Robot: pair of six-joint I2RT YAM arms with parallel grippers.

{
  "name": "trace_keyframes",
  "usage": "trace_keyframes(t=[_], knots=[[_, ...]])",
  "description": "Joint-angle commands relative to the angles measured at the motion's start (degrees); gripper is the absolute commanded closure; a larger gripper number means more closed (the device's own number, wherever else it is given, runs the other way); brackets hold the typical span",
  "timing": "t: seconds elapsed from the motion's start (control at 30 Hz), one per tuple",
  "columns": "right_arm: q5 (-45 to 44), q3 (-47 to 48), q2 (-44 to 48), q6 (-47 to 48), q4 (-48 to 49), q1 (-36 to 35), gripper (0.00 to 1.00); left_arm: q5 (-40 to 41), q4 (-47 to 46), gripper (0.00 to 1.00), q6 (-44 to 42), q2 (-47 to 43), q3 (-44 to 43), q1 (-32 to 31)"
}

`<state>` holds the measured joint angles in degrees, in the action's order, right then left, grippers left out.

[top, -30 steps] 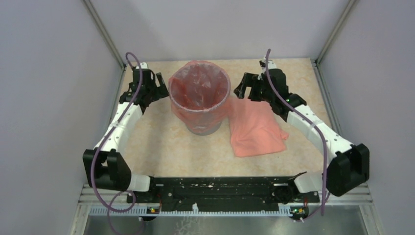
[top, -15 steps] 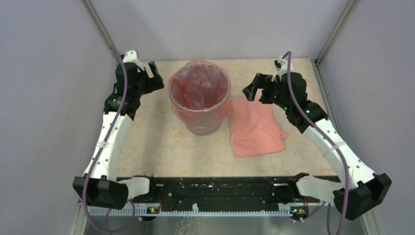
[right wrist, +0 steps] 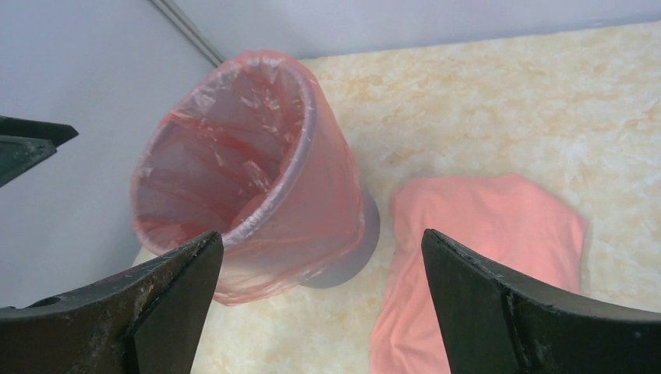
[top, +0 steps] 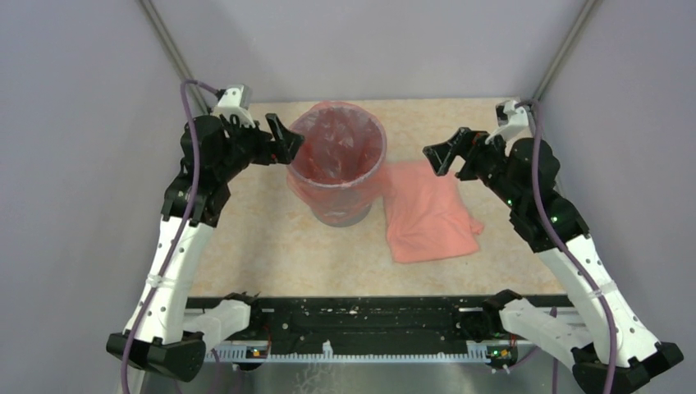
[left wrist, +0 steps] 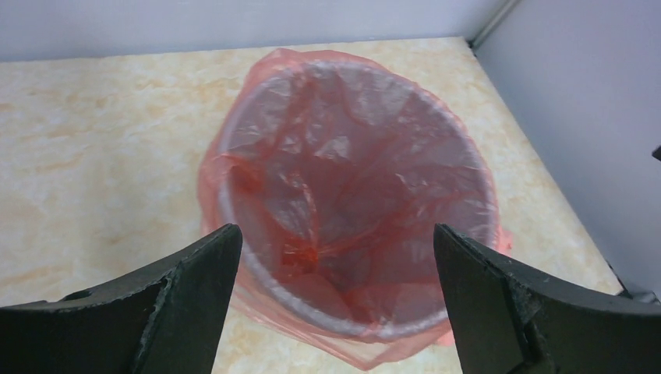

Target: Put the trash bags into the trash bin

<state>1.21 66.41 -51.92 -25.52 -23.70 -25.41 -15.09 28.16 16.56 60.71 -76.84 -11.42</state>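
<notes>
The grey trash bin [top: 345, 217] stands mid-table, lined with a red translucent trash bag [top: 336, 156] folded over its rim. The lining shows from above in the left wrist view [left wrist: 343, 171], and the right wrist view shows it [right wrist: 234, 156] with the bin's grey base [right wrist: 368, 234]. More salmon-pink trash bags [top: 428, 217] lie flat just right of the bin, also in the right wrist view [right wrist: 483, 257]. My left gripper [top: 287, 141] is open and empty above the bin's left rim [left wrist: 335, 234]. My right gripper [top: 441, 160] is open and empty, raised over the flat bags' far edge [right wrist: 321, 236].
The beige marbled tabletop [top: 271, 238] is walled by grey panels on the left, back and right, with metal posts at the back corners [top: 164, 49]. A black rail [top: 361, 316] runs along the near edge between the arm bases.
Both arms have lifted. The left gripper moved right, up to the bin's left rim. The right gripper moved up and a little right. The bin and bags stayed still.
</notes>
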Motion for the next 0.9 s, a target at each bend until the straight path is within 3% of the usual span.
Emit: trace_keyframes(t=[0.0,0.37,0.87], knots=[[0.91,-0.74,3.49,0.57,0.47,0.49,0.01,-3.78,-2.76,0.02,0.23,-1.54,-0.65,-3.81],[3.39,-3.74,8.87,0.17,0.68,0.54,0.01,-2.69,-5.71,0.02,1.69,-3.27,6.03,-14.08],[2.32,-2.6,10.47,0.27,-0.73,0.54,0.01,0.01,-6.54,0.02,0.49,-5.78,7.54,-14.94]])
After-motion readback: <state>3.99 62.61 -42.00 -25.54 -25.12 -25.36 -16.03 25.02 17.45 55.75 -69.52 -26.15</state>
